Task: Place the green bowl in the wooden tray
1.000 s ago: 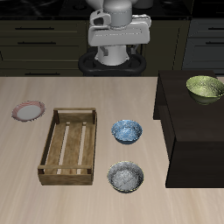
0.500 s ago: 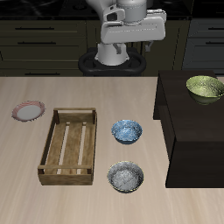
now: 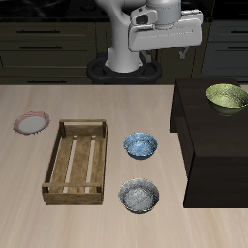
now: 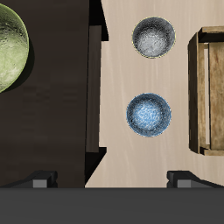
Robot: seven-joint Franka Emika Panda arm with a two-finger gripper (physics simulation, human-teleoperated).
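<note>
The green bowl (image 3: 227, 96) sits on top of a dark raised block (image 3: 208, 145), near its back edge. It also shows in the wrist view (image 4: 10, 48). The wooden tray (image 3: 52, 160) lies empty on the table, across from the block; one wall of it shows in the wrist view (image 4: 196, 96). My gripper (image 3: 165, 53) hangs high above the table's back, open and empty, well away from the bowl. In the wrist view (image 4: 112, 179) its two fingertips stand wide apart with nothing between them.
A light-blue patterned bowl (image 3: 140, 145) (image 4: 150, 115) and a grey-blue speckled bowl (image 3: 139, 195) (image 4: 153, 38) sit between the tray and the block. A small pink-rimmed plate (image 3: 31, 122) lies beyond the tray. Dark cabinets stand behind the table.
My gripper has swung sideways toward the side of the dark block and the green bowl, and risen slightly. Nothing on the table has moved.
</note>
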